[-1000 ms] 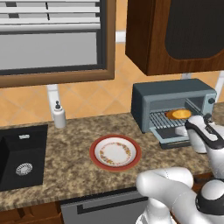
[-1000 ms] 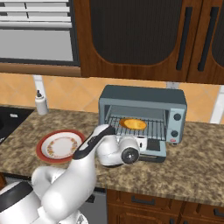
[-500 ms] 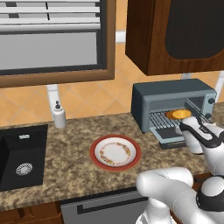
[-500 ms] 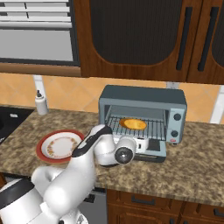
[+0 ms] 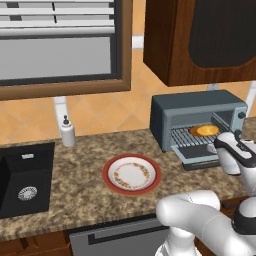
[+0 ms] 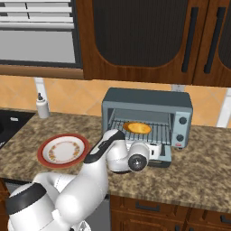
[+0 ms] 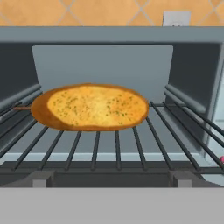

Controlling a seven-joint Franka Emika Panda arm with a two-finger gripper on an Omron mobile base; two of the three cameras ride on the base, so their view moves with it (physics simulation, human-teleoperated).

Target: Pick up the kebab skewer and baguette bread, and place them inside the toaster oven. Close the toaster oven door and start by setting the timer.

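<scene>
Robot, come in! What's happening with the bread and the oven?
Claw open, empty. Baguette bread lying on toaster oven rack. Toaster oven door down, open. Nothing blocking.

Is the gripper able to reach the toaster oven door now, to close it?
Probably yes. The open gripper hovers just in front of the toaster oven, right above its lowered door, with nothing between them.

A golden yellow-orange oval piece of baguette bread (image 7: 89, 107) lies flat on the dark wire rack (image 7: 118, 148) inside the open blue-grey toaster oven (image 7: 109, 37). A thin brown stick tip (image 7: 21, 108) pokes out at the loaf's left end. Orange wall tiles (image 7: 87, 11) show above the oven.
</scene>
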